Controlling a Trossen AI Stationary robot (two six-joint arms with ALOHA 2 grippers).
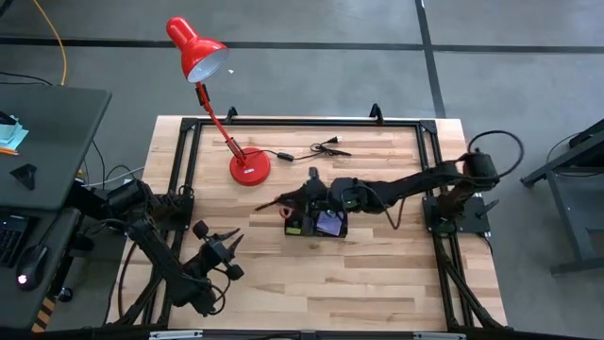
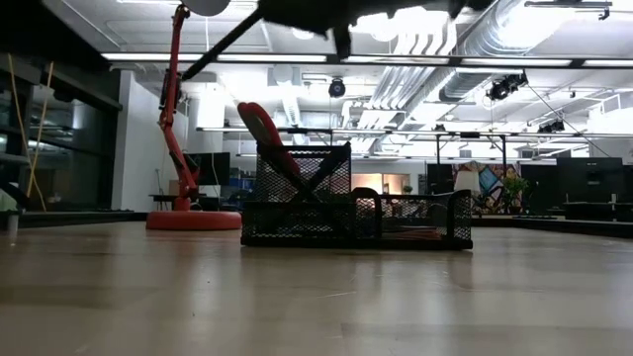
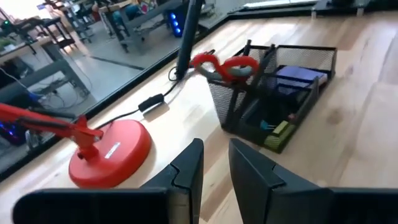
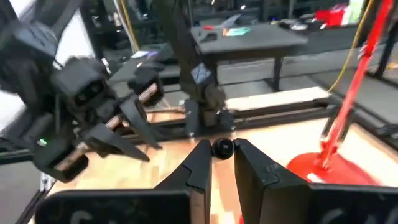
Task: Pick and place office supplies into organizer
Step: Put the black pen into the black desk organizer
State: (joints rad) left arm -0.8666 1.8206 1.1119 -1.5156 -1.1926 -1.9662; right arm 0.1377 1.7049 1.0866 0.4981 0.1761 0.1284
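Pen (image 1: pixel 269 201): thin black, held in the right gripper (image 1: pixel 300 196), fingers pinched narrow on it; in the right wrist view its round end (image 4: pixel 222 148) shows between the fingertips. Long axis runs roughly level, sticking out from the gripper toward the left side of the table; not vertical. Organizer (image 1: pixel 318 224) (black mesh tray) sits mid-table, just nearer the table's front edge than the gripper and almost under it. Already loaded: red-handled scissors (image 3: pixel 222 66) upright in the tall cup, purple sticky pad (image 1: pixel 328 223) in a low compartment, something small and yellowish (image 3: pixel 278 129) at the front slot, can't ID. Judgement: the drop turns on tipping the pen end-down over the cup next to the scissors; as it lies it'd bridge the rim or clip the handles. Right arm clearly nearer. Left gripper (image 1: pixel 219 247) parked at front-left of table, well apart from the tray, fingers slightly apart w/ nothing between them. Black cable w/ plug (image 1: pixel 319 146) lies behind, out of the way.
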